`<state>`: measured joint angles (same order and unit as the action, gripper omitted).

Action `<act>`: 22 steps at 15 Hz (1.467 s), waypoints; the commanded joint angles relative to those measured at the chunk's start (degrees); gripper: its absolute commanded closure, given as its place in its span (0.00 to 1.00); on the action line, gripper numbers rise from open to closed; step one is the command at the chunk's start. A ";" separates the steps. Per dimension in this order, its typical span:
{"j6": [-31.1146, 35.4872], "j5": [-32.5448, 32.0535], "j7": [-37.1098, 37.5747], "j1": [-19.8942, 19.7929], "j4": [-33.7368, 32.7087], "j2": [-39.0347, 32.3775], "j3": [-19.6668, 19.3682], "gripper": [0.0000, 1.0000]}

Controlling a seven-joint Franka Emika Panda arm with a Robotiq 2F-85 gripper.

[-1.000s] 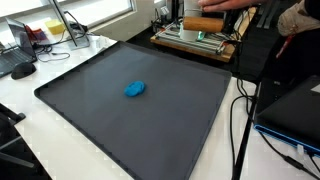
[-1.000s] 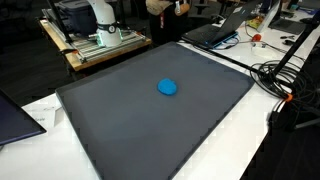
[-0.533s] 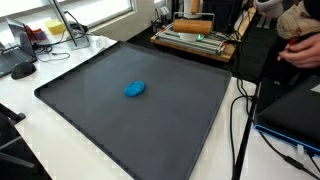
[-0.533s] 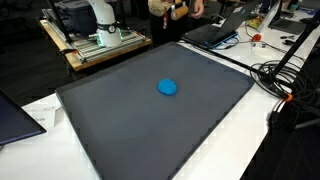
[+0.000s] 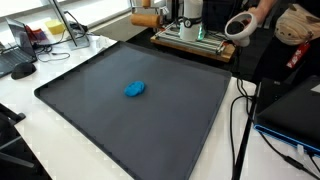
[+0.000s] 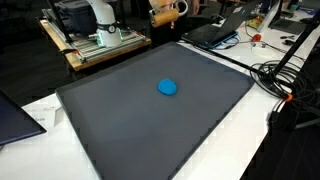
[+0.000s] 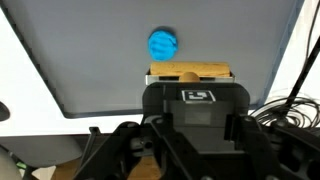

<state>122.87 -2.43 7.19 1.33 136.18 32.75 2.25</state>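
Note:
In the wrist view my gripper is shut on a tan wooden roller, which shows just beyond the black fingers. Past it a round blue object lies on the big dark tray. The same blue object rests near the tray's middle in both exterior views. The roller hangs high at the far edge of the tray. My gripper is mostly cut off there.
The robot's base stands on a wooden platform behind the tray. A person's hand holds a white VR controller nearby. A laptop, cables and a mouse lie around the tray's edges.
The wooden roller has travelled leftward along the top of an exterior view. A hand with a white VR controller has come in at the upper right. The blue object has not moved.

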 commanded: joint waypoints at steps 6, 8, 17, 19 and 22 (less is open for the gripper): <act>-2.88 -1.88 3.63 -4.47 -11.02 -9.98 -0.02 0.52; -3.66 -2.48 4.57 -4.07 -13.84 -12.38 1.27 0.52; -4.62 -3.55 9.80 -4.27 -18.91 -19.16 3.15 0.77; -5.64 -5.16 13.18 -4.04 -22.10 -24.04 4.34 0.77; -8.42 -10.23 19.10 -2.97 -28.49 -32.27 5.56 0.77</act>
<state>118.32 -8.32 21.05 -2.92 116.40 8.90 7.07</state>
